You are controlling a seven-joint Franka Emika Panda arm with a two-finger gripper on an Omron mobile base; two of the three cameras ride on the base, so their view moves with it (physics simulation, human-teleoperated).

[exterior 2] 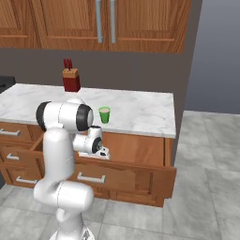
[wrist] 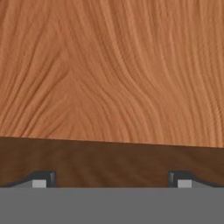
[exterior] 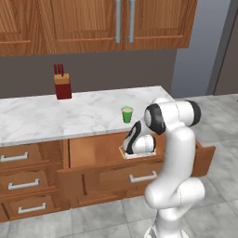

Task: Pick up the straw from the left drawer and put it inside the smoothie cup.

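The smoothie cup (exterior: 127,114) stands small, green and tapered near the marble counter's (exterior: 56,118) front edge, pinkish-brown inside. Below it the left drawer (exterior: 93,151) hangs open, warm flat wood grain, with the gripper (wrist: 112,179) down inside, fingertips set wide with nothing between them. The straw may be hidden behind the hand; I can't make it out. Red knife block (exterior: 62,82) well back.

At frame centre the smoothie cup (exterior 2: 104,115) stands on the marble desk (exterior 2: 140,110), above the pulled-out left drawer (exterior 2: 136,174), red knife block (exterior 2: 71,79) upper left.
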